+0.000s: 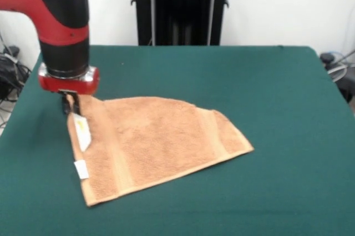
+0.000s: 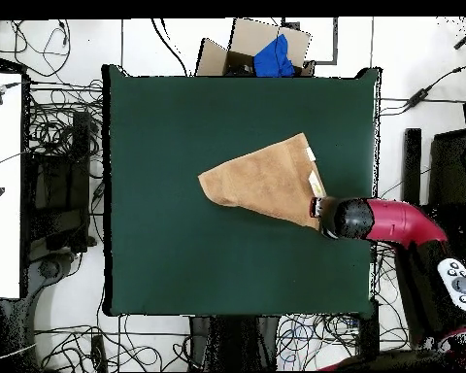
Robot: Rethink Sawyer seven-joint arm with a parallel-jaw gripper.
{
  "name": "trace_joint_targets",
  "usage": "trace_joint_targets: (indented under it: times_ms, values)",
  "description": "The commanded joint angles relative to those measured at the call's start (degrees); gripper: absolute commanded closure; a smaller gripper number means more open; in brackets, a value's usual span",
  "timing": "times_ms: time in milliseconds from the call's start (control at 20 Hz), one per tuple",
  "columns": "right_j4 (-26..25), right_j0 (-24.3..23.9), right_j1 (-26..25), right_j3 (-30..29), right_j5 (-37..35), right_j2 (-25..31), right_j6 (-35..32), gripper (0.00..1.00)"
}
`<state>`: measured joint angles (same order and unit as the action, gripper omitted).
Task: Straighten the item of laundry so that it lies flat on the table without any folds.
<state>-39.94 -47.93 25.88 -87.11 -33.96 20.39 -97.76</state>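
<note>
The claw (image 1: 71, 104) pinches the tagged corner of the towel (image 1: 161, 139); one side lies folded on the worktop (image 1: 277, 91), unflattened

Towel (image 1: 158, 139) spread on the table (image 1: 288, 97), slightly toward nine o'clock of centre in the front view. Tool (image 1: 69, 104) at the towel's ten o'clock corner, touching it there. Two tags (image 1: 82, 131) along the nine o'clock edge, just below the tool. Arm (image 1: 58, 19) above, at eleven o'clock.
</note>
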Motion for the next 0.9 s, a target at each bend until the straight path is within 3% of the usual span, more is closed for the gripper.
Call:
trace_joint_targets:
  times_ms: [50,100,550,900]
  values:
    - [-4.26,-0.39,-0.77,2.08,-3.14,-2.25,6.84,1.00]
    - [-4.10,-0.75,-0.91,1.44,-2.14,-1.84,6.33,0.00]
    - [-3.14,-1.33,-6.84,0.41,4.39,-0.23,0.96,0.00]
    - [-1.96,-0.11,-6.15,-1.47,5.11,-0.68,-1.91,0.00]
